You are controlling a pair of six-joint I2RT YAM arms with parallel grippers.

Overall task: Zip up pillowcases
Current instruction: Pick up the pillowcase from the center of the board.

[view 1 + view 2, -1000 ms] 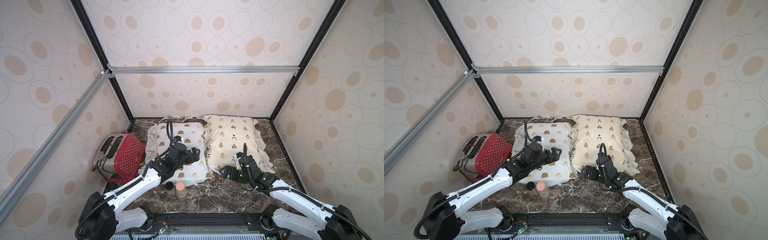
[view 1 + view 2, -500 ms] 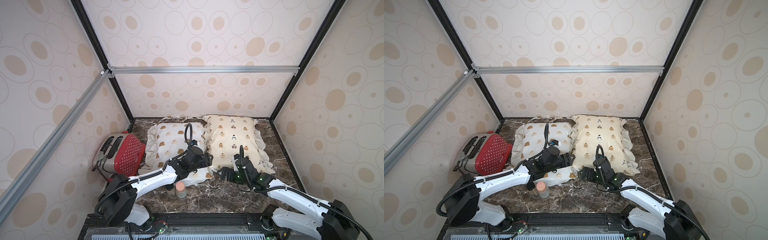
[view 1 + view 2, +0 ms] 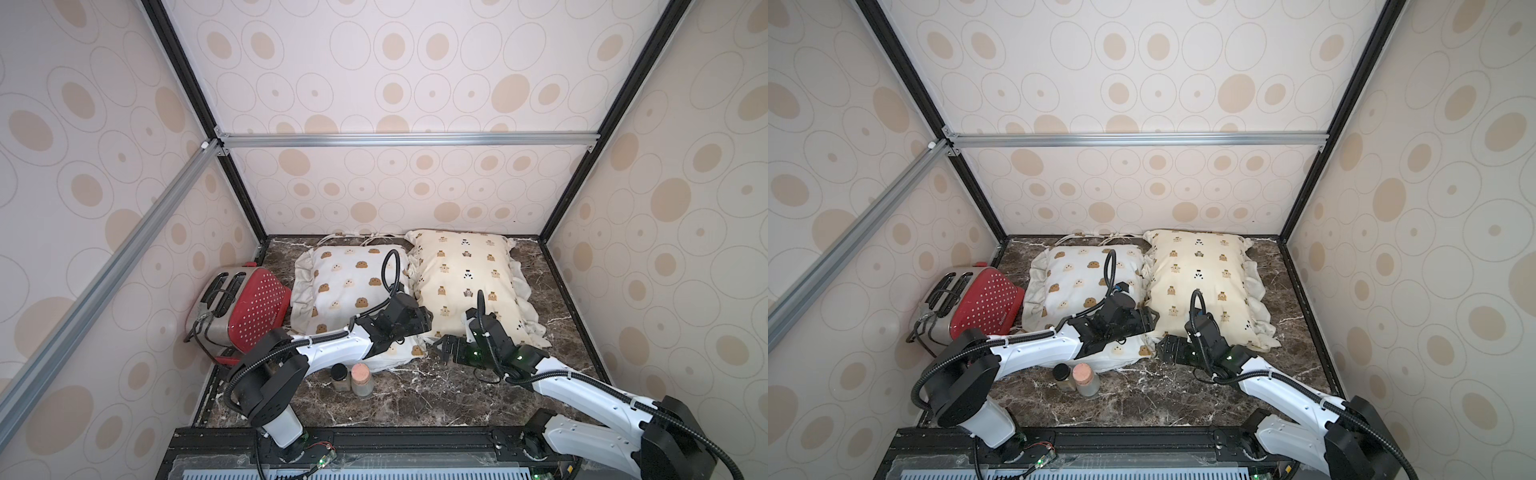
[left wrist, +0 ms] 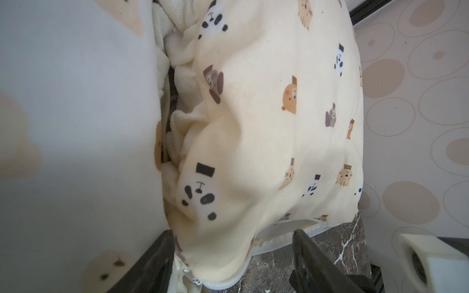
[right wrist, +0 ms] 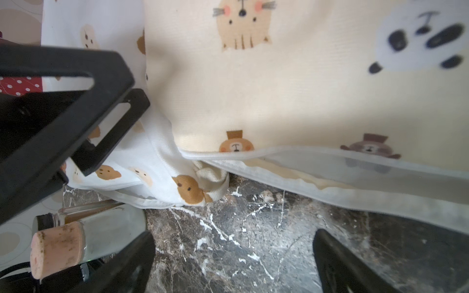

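Cotton-ish, floppy stuff: the white pillowcase (image 3: 345, 286) and the cream-yellow pillowcase (image 3: 461, 282) lie side by side, touching, toward the back of the marble tabletop (image 3: 415, 399). The left gripper (image 4: 231, 243) has its jaws apart around the cream one's near corner, not clamped as far as I can see. The right gripper (image 5: 233, 233) is spread wide over bare marble, holding nothing, just short of the gaping zip edge (image 5: 380, 200). My guess: light, squishy, it'll bunch and slide, so pin the corner fabric by the zip end and pinch the pull, not the ruffle.
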